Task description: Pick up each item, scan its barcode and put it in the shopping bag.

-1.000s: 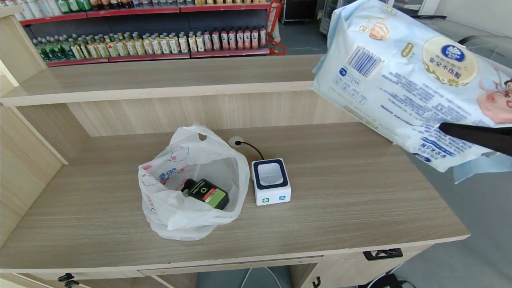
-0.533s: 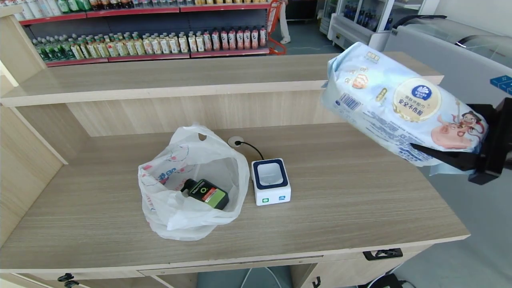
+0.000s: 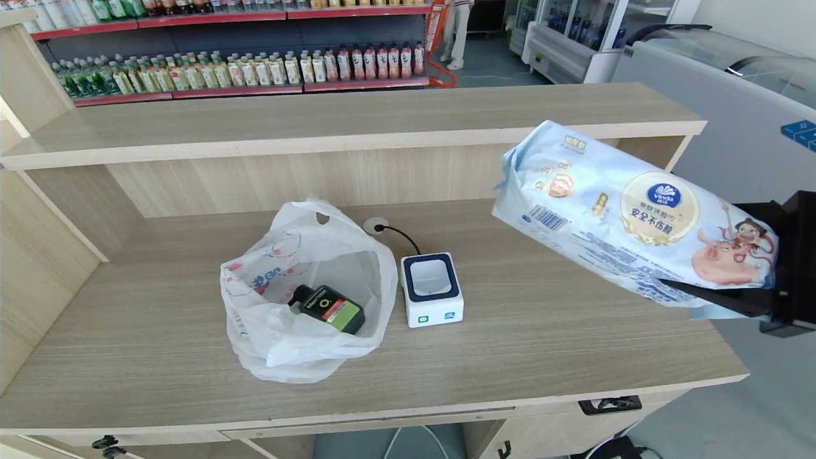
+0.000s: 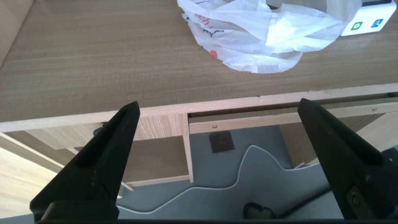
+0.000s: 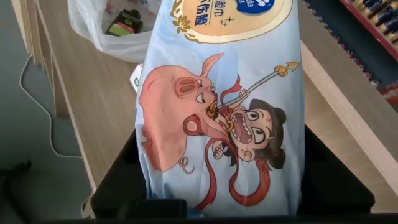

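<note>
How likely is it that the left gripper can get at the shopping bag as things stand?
Probably yes: the left gripper is open and empty, off the counter's front edge, and nothing but counter top lies between it and the shopping bag.

- The pack (image 3: 631, 217) I am pinching at three o'clock is gleaming: soft, glossy plastic film, wrinkling at its ends.
- My right pincer (image 3: 704, 248) is showing matt black plastic fingers (image 3: 720, 299).
- The shopping bag (image 3: 299, 344) is looking thin, translucent, crinkled plastic.
- The scanner (image 3: 433, 312) is showing smooth white plastic.
- The counter (image 3: 542, 331) is showing matt wood grain.
</note>
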### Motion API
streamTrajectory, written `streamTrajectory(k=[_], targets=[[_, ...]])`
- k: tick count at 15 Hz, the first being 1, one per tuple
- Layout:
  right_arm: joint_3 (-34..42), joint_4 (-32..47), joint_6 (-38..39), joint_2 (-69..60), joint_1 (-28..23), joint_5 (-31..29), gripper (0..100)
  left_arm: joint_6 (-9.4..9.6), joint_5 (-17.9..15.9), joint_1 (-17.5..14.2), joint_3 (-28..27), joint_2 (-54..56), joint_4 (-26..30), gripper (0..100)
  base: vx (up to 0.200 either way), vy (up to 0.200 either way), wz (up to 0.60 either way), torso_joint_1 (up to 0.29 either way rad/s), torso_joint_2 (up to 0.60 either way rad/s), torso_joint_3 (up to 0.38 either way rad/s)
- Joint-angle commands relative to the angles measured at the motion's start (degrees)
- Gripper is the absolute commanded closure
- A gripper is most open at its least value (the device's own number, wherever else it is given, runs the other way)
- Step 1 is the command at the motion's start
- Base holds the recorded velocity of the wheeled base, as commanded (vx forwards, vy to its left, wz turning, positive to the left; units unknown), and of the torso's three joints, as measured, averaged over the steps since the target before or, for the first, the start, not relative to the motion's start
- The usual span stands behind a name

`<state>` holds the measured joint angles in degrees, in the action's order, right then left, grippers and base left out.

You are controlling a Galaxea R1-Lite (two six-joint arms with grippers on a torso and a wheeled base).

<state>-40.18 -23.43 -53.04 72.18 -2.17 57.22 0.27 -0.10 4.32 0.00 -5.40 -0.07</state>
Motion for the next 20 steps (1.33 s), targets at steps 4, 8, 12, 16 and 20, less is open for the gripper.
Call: streamTrajectory(k=[4,8,12,16,20], targets=[[-1.39,-0.92,-2.15,0.77,-0.29,-8.36,100,0.0,0.01,-0.01,0.0,-0.05,-0.01,0,0.0,0.0,0.6,0.0,0.0,0.001],[-1.57,-1.18,-6.72,2.35,-0.38,-9.94,100,0.0,0.01,-0.01,0.0,-0.05,-0.01,0,0.0,0.0,0.3,0.007,0.0,0.001],[-2.01,-8.65,-22.98,8.33,-4.95,-9.59,100,0.0,0.01,-0.01,0.0,-0.05,-0.01,0,0.0,0.0,0.0,0.0,0.0,0.0],[-2.62,-9.09,-23.86,14.57,-7.5,-9.5,100,0.0,0.01,-0.01,0.0,-0.05,-0.01,0,0.0,0.0,0.0,0.0,0.0,0.0],[-6.67,-4.08,-23.6,17.38,-7.67,-9.41,100,0.0,0.01,-0.01,0.0,-0.05,-0.01,0,0.0,0.0,0.0,0.0,0.0,0.0]])
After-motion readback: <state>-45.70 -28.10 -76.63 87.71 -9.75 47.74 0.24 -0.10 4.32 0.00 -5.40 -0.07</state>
